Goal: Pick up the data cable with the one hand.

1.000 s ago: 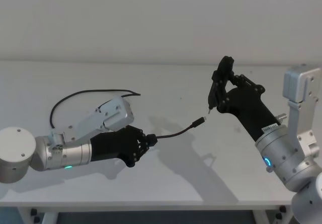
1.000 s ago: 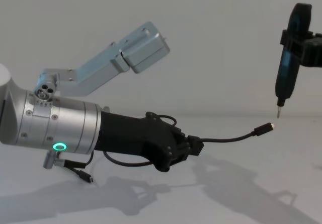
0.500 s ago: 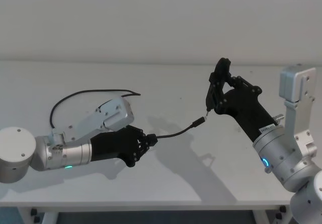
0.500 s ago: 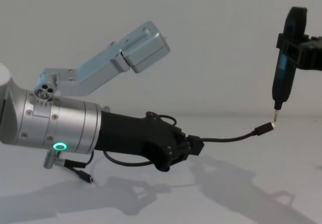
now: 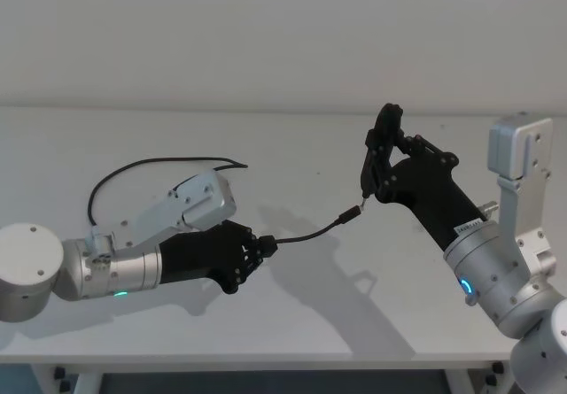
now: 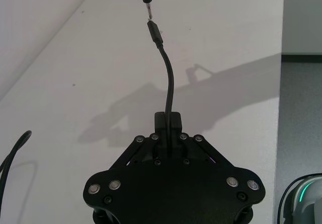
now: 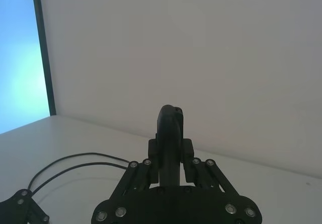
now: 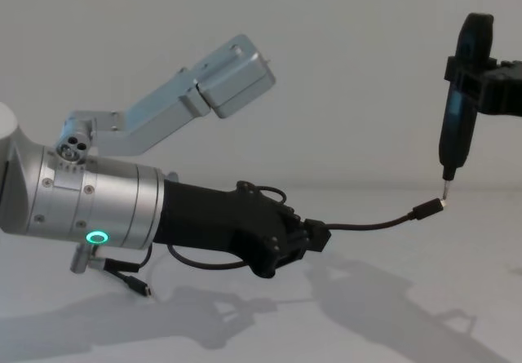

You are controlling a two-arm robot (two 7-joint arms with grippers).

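Note:
My left gripper (image 5: 261,245) is the black angular one on the silver wrist with the green ring light, and it is shut on the data cable (image 5: 306,234). The cable's free end arches up off the table to a small plug (image 8: 428,209). The wrist view shows the cable (image 6: 168,78) running straight out from between the fingers (image 6: 170,121). Behind my left arm the cable loops back over the table (image 5: 133,166). My right gripper (image 5: 387,142) is shut on a narrow black tool (image 8: 458,110). The tool's metal tip (image 8: 445,185) sits just above the plug, touching or nearly so.
The white table (image 5: 292,323) runs to a plain wall behind. A silver bracket (image 8: 204,90) sticks up from my left wrist. The cable's other plug (image 8: 139,285) hangs under my left wrist.
My right gripper has moved left and down, bringing the tool's tip from clear of the plug to right above it. The left gripper and cable have held still.

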